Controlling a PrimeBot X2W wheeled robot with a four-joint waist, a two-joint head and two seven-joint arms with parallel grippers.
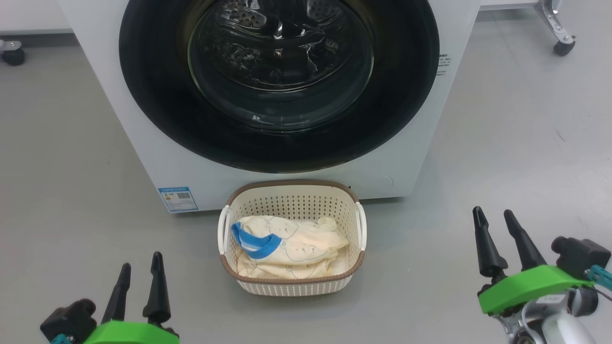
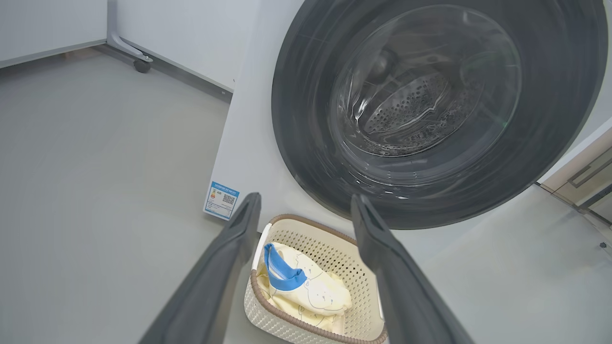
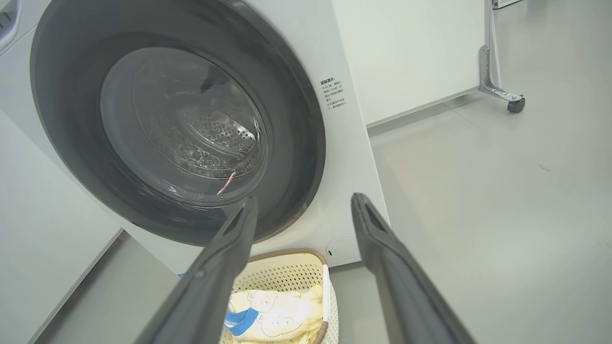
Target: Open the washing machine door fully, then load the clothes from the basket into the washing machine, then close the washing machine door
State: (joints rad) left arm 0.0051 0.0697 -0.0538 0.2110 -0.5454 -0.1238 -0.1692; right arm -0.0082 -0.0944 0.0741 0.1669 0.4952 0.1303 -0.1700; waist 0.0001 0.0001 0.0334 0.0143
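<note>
Between left claw (image 1: 141, 260) and right claw (image 1: 491, 210), well apart: basket (image 1: 291, 206) of clothes (image 1: 296, 246)

The washing machine (image 1: 143, 134) stood at the far middle of the floor (image 1: 71, 191), with its door (image 1: 162, 71) shut flat in its front face. The basket (image 1: 291, 203) sat on the floor just before the machine, below the door's lower edge. It was a little right of a label (image 1: 178, 198) stuck at the machine's lower left corner. The clothes (image 1: 296, 248) lay heaped inside the basket. The left gripper (image 1: 141, 260) hung at the near left and the right gripper (image 1: 492, 210) at the near right, both well apart from the basket, fingers pointing toward the machine. A caster wheel (image 1: 564, 48) stood on the floor at the far right, beside the machine, and a second wheel (image 1: 13, 56) stood at the far left.
</note>
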